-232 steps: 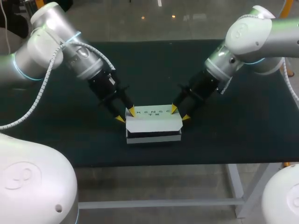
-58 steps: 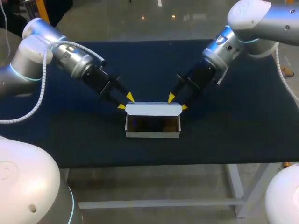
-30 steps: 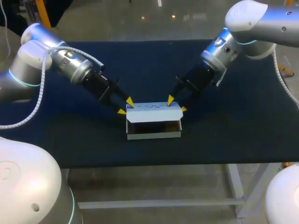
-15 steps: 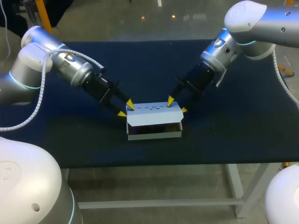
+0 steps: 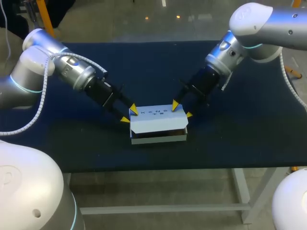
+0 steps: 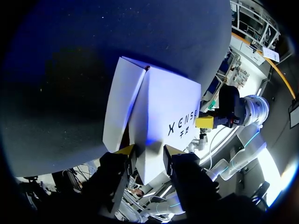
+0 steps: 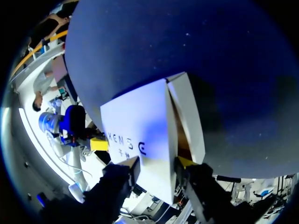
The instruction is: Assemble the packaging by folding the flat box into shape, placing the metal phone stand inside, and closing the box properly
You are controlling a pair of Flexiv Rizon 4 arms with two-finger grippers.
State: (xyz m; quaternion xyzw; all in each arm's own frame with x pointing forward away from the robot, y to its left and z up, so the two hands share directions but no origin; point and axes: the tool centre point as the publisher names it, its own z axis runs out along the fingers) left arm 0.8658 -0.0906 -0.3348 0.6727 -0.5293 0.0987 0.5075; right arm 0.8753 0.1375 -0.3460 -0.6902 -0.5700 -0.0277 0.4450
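At centre frame, the white box [image 5: 160, 139] sits on the table [image 5: 240, 139], its lid [image 5: 156, 120] half lowered. The left gripper [image 5: 130, 115] and right gripper [image 5: 182, 110] straddle the lid's ends; whether they clamp it, I cannot tell.

**Box interior out of sight**

The lid [image 5: 156, 120] covers most of the box [image 5: 159, 138] near the table's [image 5: 230, 143] front edge — only a dark slit shows under it, and what lies inside cannot be made out. From both wrist views the lid screens most of the box body too.
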